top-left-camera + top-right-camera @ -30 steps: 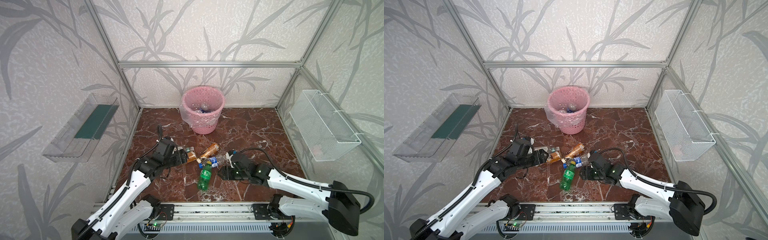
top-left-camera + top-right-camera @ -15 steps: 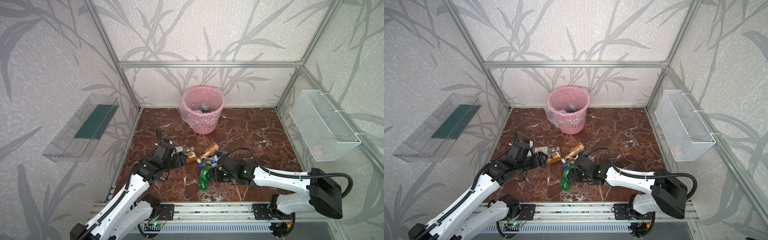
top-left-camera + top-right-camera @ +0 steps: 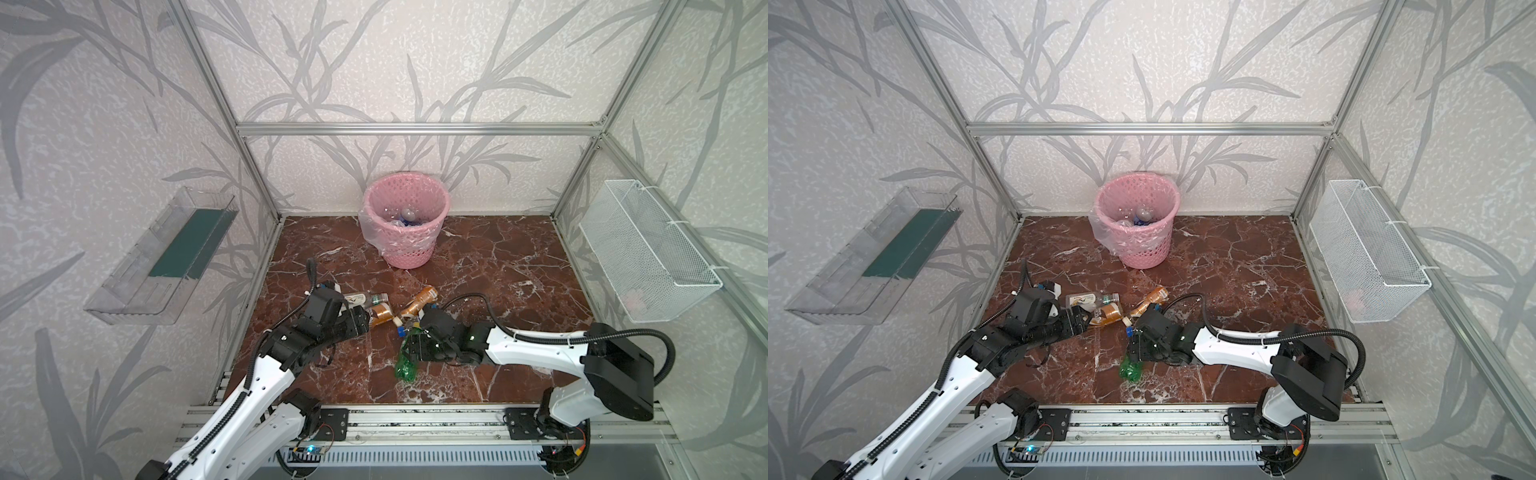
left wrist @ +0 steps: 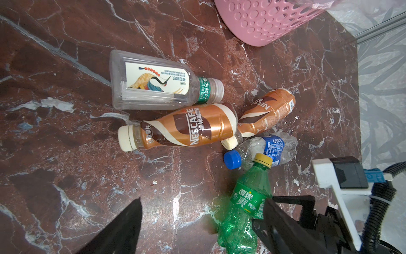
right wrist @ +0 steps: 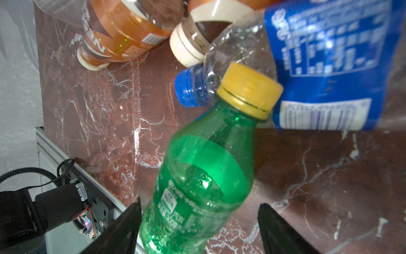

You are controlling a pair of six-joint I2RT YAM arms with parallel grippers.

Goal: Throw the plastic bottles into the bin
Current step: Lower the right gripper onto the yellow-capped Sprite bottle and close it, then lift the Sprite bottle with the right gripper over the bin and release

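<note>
The right gripper (image 5: 198, 205) has its fingers spread either side of the green bottle (image 5: 204, 176), labelled 雪碧, lying nearest the worktop's (image 3: 498, 266) near edge. Close by lie a NESCAFE bottle (image 4: 186, 127), a second NESCAFE bottle (image 4: 267, 110), a blue-labelled bottle (image 4: 272, 147) with unreadable small print, and a crane-label bottle (image 4: 153, 83) marked 东方树叶. The left gripper (image 3: 365, 323) has its fingers spread, empty. The bin (image 3: 409, 253) stands at the far edge.

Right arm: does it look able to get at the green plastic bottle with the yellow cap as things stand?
Probably yes. The right gripper is open, fingers either side of the green plastic bottle, nothing between. Its yellow cap seems to touch the crushed clear blue-labelled bottle, which may shift.
</note>
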